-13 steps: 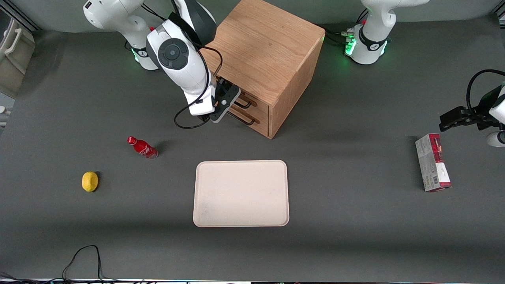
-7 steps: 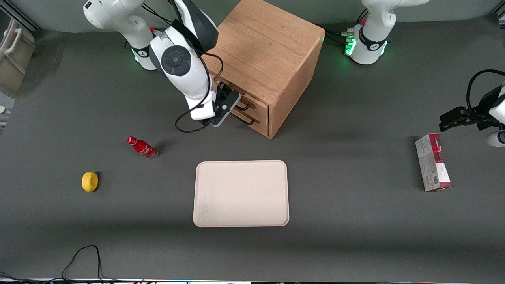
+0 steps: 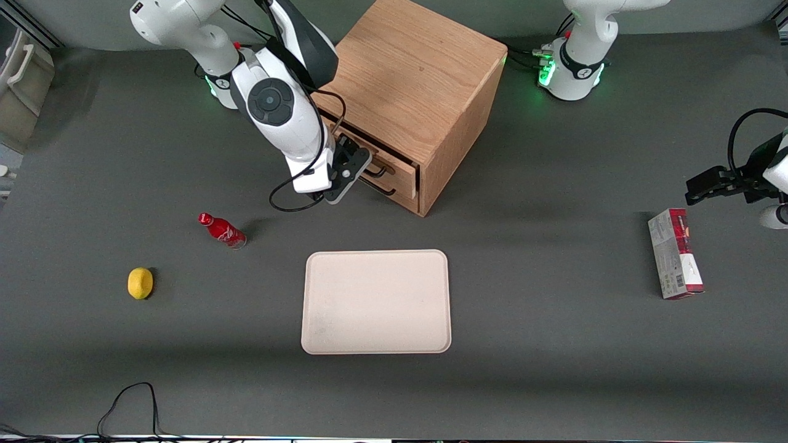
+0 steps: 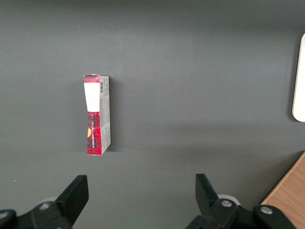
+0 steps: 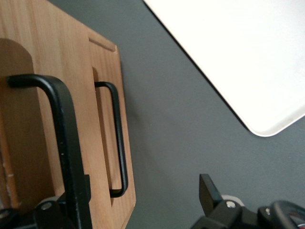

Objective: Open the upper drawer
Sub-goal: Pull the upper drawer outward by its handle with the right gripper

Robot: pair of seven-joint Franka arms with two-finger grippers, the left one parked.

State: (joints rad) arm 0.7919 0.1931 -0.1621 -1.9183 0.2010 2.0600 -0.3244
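Observation:
The oak cabinet [image 3: 418, 80] stands at the back of the table. Its upper drawer [image 3: 397, 173] is pulled out a little, with a dark gap showing under the cabinet top. My right gripper [image 3: 349, 165] is in front of that drawer, at its thin black bar handle [image 3: 377, 169]. In the right wrist view the handle [image 5: 64, 133] runs close along one finger, while the other finger [image 5: 208, 191] stands far off over the table. The gripper [image 5: 140, 188] is open and not closed around the bar. The lower drawer's handle [image 5: 120, 143] shows below, with that drawer shut.
A beige tray [image 3: 376, 301] lies nearer the camera than the cabinet. A red bottle [image 3: 221, 229] and a yellow lemon [image 3: 140, 283] lie toward the working arm's end. A red and white box [image 3: 675, 261] lies toward the parked arm's end.
My gripper has moved away from the cabinet front, toward the camera. The upper drawer has slid out a little with it, and a dark gap has opened above it.

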